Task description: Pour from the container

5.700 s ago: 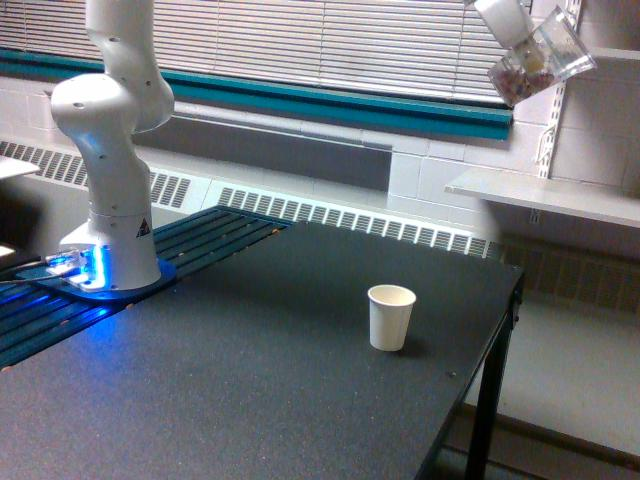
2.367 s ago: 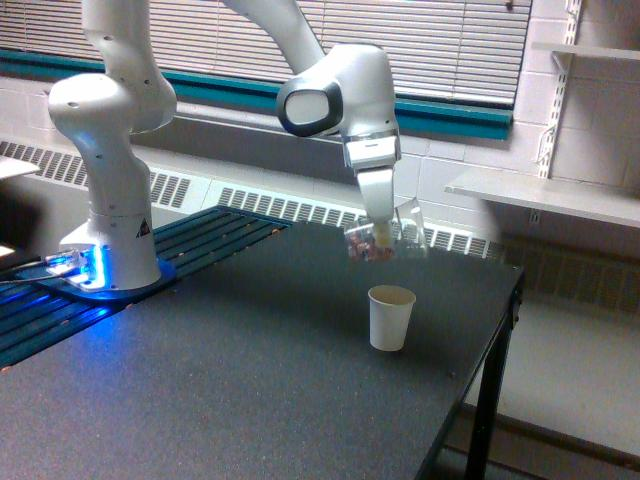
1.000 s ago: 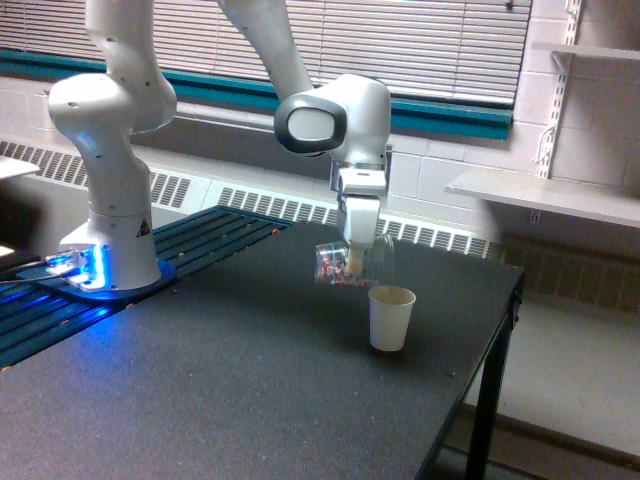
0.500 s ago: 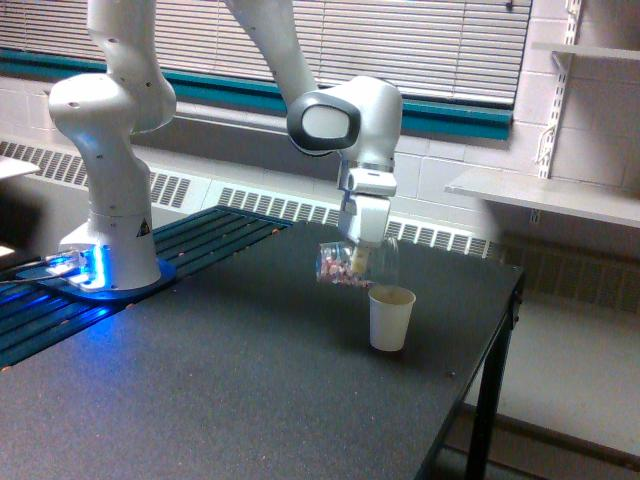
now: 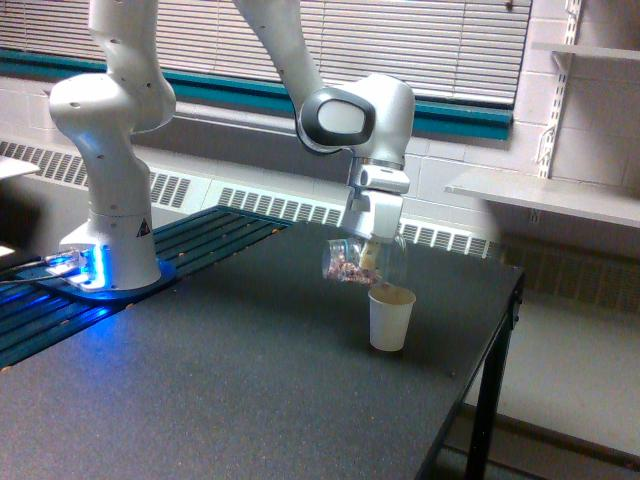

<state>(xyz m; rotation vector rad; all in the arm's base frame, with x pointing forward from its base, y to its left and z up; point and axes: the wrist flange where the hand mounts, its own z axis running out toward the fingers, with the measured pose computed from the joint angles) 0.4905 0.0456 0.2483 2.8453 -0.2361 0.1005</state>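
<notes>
Holding the container [image 5: 352, 263] in my gripper [image 5: 368, 252], fingers closed on it from above; the exact finger contact is hard to make out against the clear plastic. Container hangs in the air just above the paper cup [image 5: 390, 318], lying roughly on its side, with brownish-red bits piled at the end toward the exterior view's left. Which end is the mouth I cannot tell for sure; the end toward the exterior view's right looks to sit over the cup rim.

Risks as I judge them:
- Aim. Container body sits mostly to the exterior view's left of the cup, so only one end is over the opening. If the mouth is short of the rim, bits land on the table [image 5: 250, 380] and scatter.
- Tilt rate. Bits are bunched at the far end; tip too fast and they slide out in one clump, overshooting or bouncing out of the small cup.
- Contact. Container is very close to the rim. Any drop while rotating could knock the light cup over or shove it toward the table edge on the exterior view's right.
- Grip. Smooth plastic held sideways could rotate between my fingers mid-pour, throwing off the angle.
- Depth. One view only, so I cannot confirm the container is lined up with the cup front to back.
</notes>
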